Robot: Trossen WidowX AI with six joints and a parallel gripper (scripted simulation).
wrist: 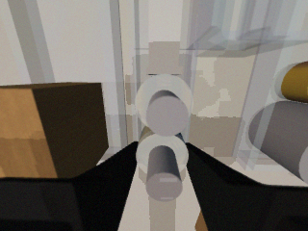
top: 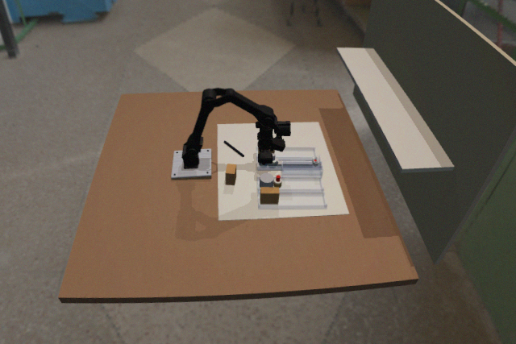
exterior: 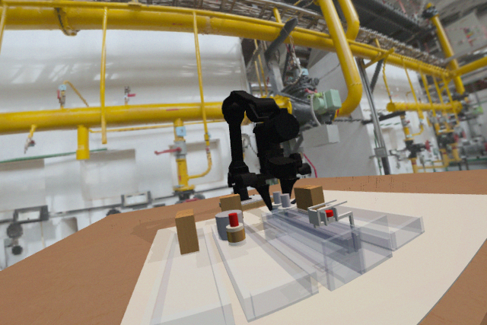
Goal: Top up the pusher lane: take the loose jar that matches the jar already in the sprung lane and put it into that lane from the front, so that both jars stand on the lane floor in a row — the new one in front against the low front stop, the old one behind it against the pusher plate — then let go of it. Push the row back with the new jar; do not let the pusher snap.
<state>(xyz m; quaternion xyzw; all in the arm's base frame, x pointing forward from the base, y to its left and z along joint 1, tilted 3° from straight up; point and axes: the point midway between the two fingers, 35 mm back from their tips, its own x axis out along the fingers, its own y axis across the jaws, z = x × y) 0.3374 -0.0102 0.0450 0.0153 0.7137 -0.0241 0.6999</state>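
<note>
My gripper is shut on a jar with a narrow grey cap and pale round shoulder. This held jar is upright at the front end of the clear pusher lane. A matching jar stands directly behind it in the lane, away from the arm. The two stand in line and very close; whether they touch is unclear. The fingers hide the held jar's body, and I cannot tell if its base rests on the lane floor. The pusher plate is hard to make out.
A wooden block stands beside the lane. On the other side are a wide grey cylinder and a red-capped jar. Another block stands beyond. A black rod lies nearby.
</note>
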